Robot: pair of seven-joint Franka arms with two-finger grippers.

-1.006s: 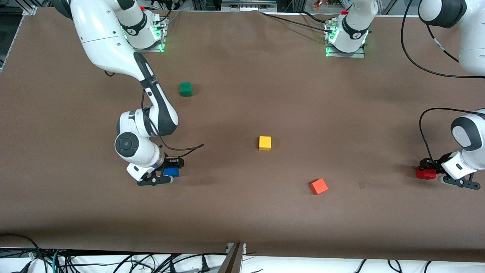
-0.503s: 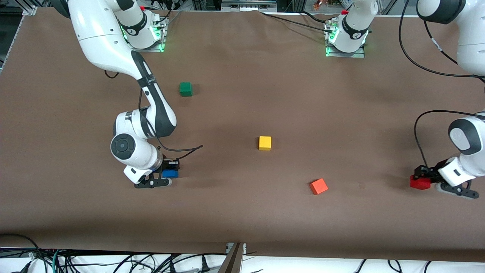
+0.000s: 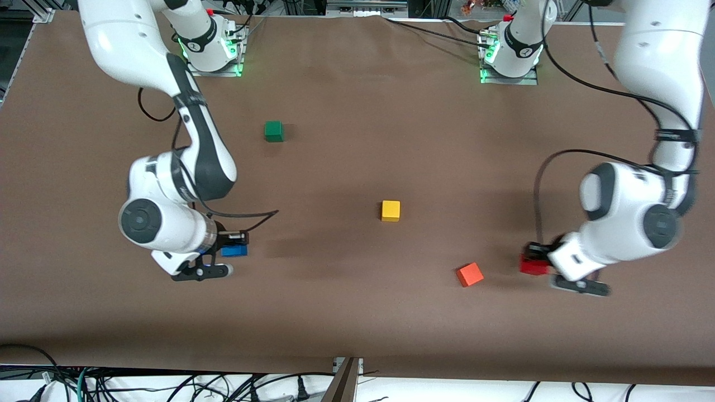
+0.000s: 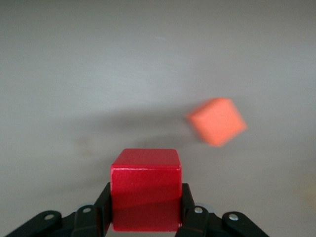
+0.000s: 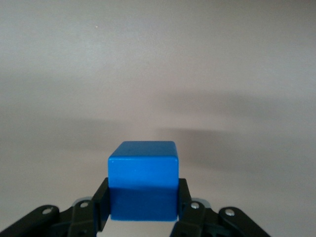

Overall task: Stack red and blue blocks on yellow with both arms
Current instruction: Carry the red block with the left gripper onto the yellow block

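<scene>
The yellow cube [image 3: 390,210] sits alone at the middle of the table. My left gripper [image 3: 536,262] is shut on the deep red cube [image 3: 533,264], held up in the air above the table toward the left arm's end, beside the orange-red cube. In the left wrist view the red cube [image 4: 145,188] sits between the black fingers [image 4: 102,207]. My right gripper [image 3: 230,249] is shut on the blue cube [image 3: 234,250], lifted above the table toward the right arm's end. In the right wrist view the blue cube [image 5: 143,180] sits between the fingers [image 5: 101,205].
An orange-red cube [image 3: 470,274] lies nearer the front camera than the yellow cube; it also shows in the left wrist view [image 4: 216,121]. A green cube [image 3: 273,130] sits nearer the right arm's base. Cables hang along the table's front edge.
Both arms have lifted their cubes off the table. The left gripper has carried the red cube toward the middle, close to the orange-red cube. The right gripper has risen with the blue cube.
</scene>
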